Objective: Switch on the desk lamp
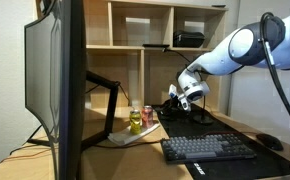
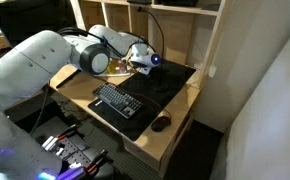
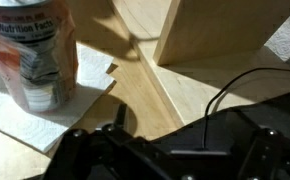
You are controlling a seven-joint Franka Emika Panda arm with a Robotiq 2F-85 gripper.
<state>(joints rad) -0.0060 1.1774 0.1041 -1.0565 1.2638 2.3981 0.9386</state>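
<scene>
Claw [image 1: 176, 100] hangs low at the desk's back corner, and its fingers are parted. The desk lamp [image 2: 162, 36] stands right beside it: small dark base below, thin black stem curving up above, no glow that I can see. It seems to be reaching for the switch; next comes a gentle, well-aimed press.

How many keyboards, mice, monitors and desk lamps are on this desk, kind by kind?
Keyboard: 1
Mouse: 1
Monitor: 1
Desk lamp: 1
Total: 4
</scene>
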